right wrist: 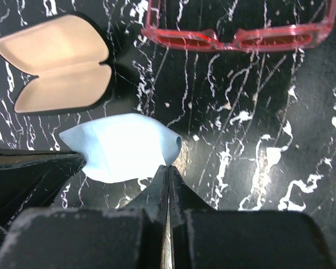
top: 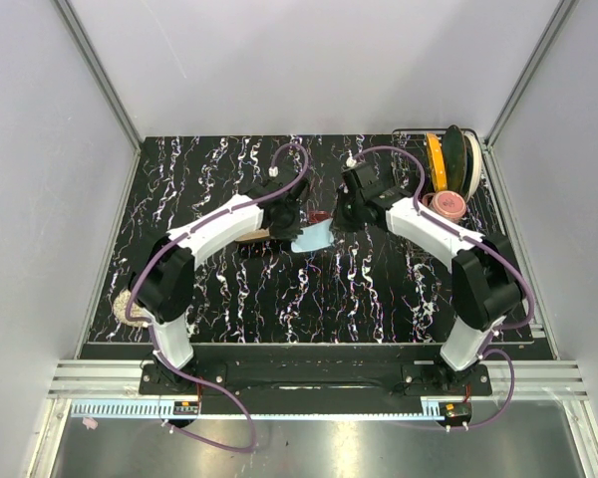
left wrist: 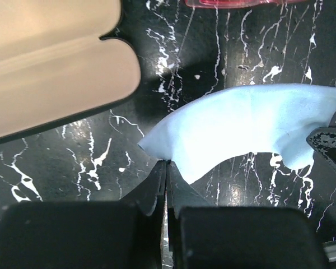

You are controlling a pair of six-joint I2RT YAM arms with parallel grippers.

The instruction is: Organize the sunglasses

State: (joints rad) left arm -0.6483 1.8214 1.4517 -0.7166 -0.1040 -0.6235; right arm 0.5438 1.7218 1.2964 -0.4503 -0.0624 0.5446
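The red-pink sunglasses (right wrist: 235,38) lie unfolded on the black marbled table, beyond the cloth; they also show in the top view (top: 322,216) and at the upper edge of the left wrist view (left wrist: 235,3). My left gripper (left wrist: 167,162) is shut on one corner of the light blue cloth (left wrist: 252,123). My right gripper (right wrist: 168,167) is shut on the opposite corner of the cloth (right wrist: 120,148). The cloth (top: 311,239) hangs between both grippers at the table's middle. The black case (right wrist: 56,61) lies open, beige lining up, to the left (left wrist: 50,61).
A rack with yellow and green plates (top: 448,159) and a pink round dish (top: 447,204) stand at the back right. A beige object (top: 123,297) lies at the table's left edge. White walls enclose the table.
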